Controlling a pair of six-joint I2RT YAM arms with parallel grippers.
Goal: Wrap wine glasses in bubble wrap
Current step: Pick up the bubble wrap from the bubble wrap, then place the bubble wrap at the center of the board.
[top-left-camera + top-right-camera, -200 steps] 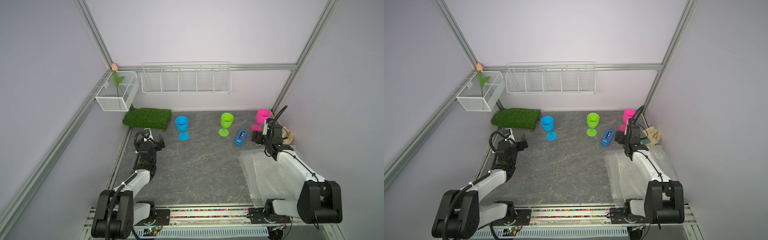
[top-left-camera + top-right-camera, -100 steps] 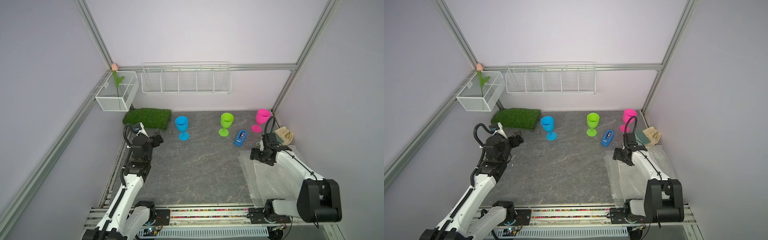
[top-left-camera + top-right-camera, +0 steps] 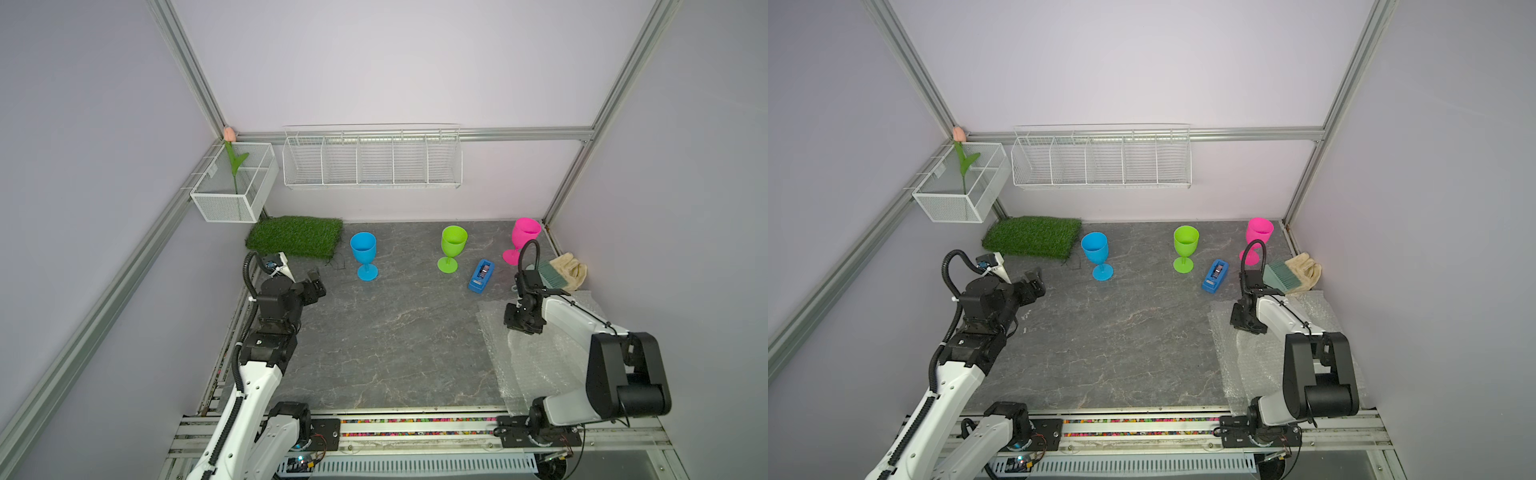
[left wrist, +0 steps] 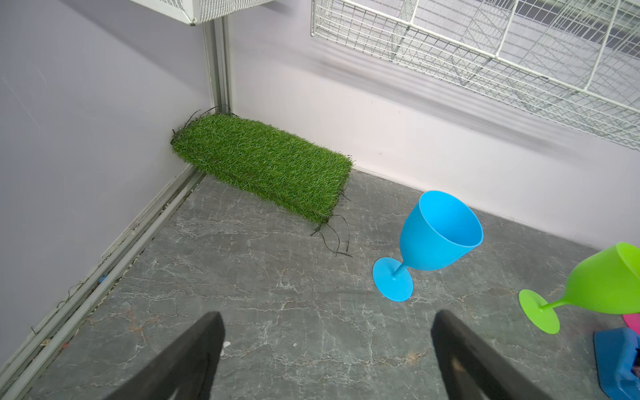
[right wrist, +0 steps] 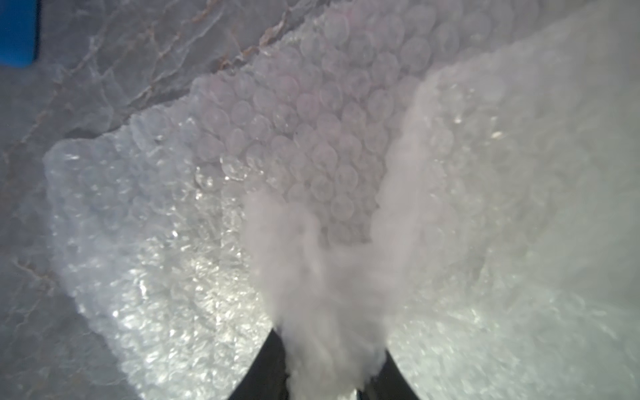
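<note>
Three wine glasses stand upright along the back of the table: a blue one (image 3: 363,253) (image 4: 436,239), a green one (image 3: 453,245) (image 4: 609,284) and a pink one (image 3: 524,235). The bubble wrap (image 3: 540,357) (image 5: 311,138) lies at the front right. My right gripper (image 3: 521,328) (image 5: 329,363) is down on its far left corner, shut on a bunched fold of the wrap that rises between the fingers. My left gripper (image 3: 316,286) (image 4: 327,332) hovers open and empty at the left, short of the blue glass.
A blue tape dispenser (image 3: 481,276) lies between the green and pink glasses. A beige glove (image 3: 571,270) and a green brush (image 3: 550,276) sit by the right wall. A grass mat (image 3: 295,235) fills the back left corner. A wire rack (image 3: 372,158) and a mesh basket (image 3: 235,183) hang on the walls.
My right gripper came back from beside the pink glass, dropped onto the bubble wrap's corner and closed on it. My left arm rose and drew back a little towards the front.
</note>
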